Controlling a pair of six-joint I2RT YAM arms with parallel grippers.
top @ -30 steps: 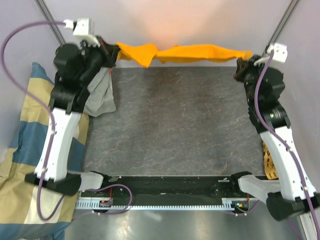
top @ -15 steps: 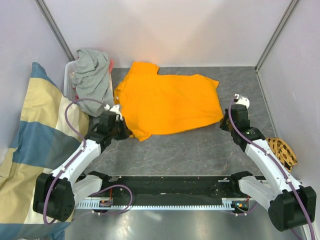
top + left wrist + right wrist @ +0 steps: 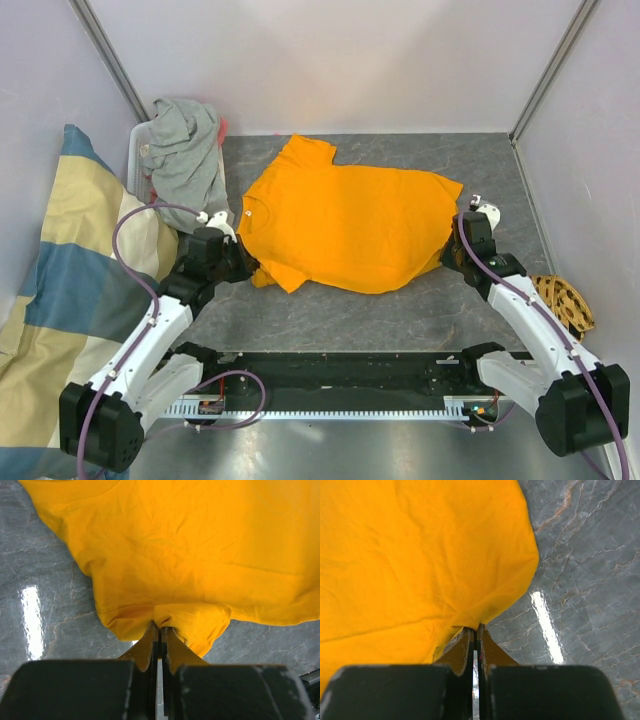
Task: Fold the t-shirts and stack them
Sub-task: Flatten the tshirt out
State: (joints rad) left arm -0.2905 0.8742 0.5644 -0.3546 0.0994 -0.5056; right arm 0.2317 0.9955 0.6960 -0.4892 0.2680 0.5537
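Orange tee (image 3: 350,225): spread flat in the middle, collar left, hem right, long axis running left to right.
Left claw (image 3: 160,630): clenched on the near-left sleeve, cloth pinched tight!
Right claw (image 3: 475,630): clenched on the near-right hem corner.
Key relation: the tee lies mostly on the far side of both claws, one at each end of its near edge.
Arms: both low and stretched forward, wrists well above the table (image 3: 400,305).
Grey tee (image 3: 185,150): heaped far left, nearer the left arm.
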